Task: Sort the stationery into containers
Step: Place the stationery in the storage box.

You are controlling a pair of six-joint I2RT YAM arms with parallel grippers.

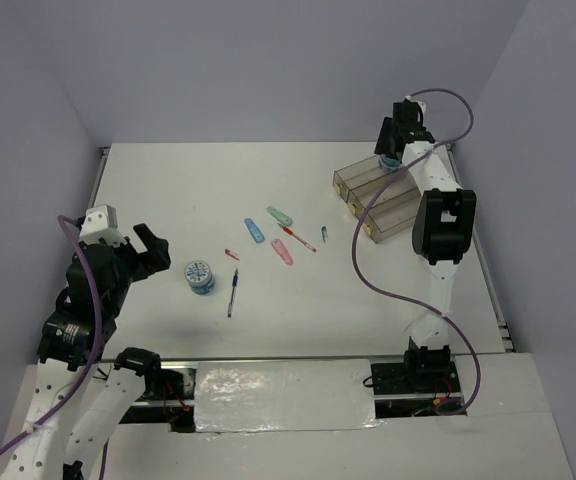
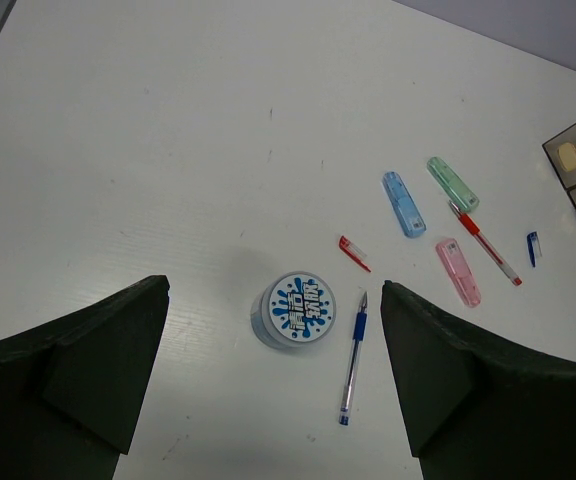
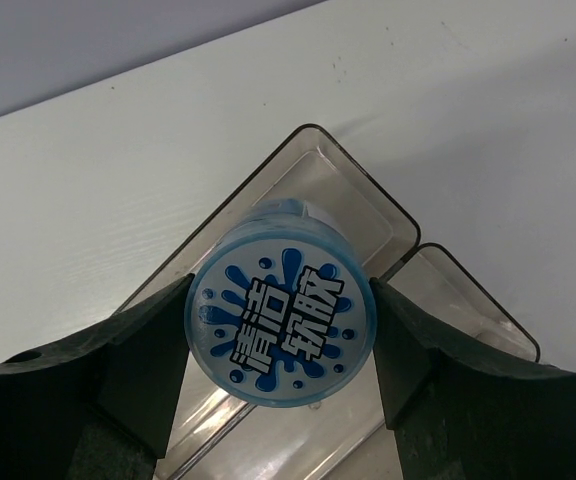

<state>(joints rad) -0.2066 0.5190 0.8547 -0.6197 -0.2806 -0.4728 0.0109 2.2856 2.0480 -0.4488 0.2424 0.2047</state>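
Note:
My right gripper is letting go of a round blue-and-white tub of cleaning gel just above the far end of the outermost container. In the top view that gripper hangs over the back end of the three joined clear brown bins. A second tub of cleaning gel lies on the table below my open left gripper, with a blue pen beside it. Further out lie a tiny red bit, blue, green and pink flat pieces, and a red pen.
A small blue bit lies right of the red pen. The white table is enclosed by pale walls at the back and sides. A purple cable droops from the right arm beside the bins.

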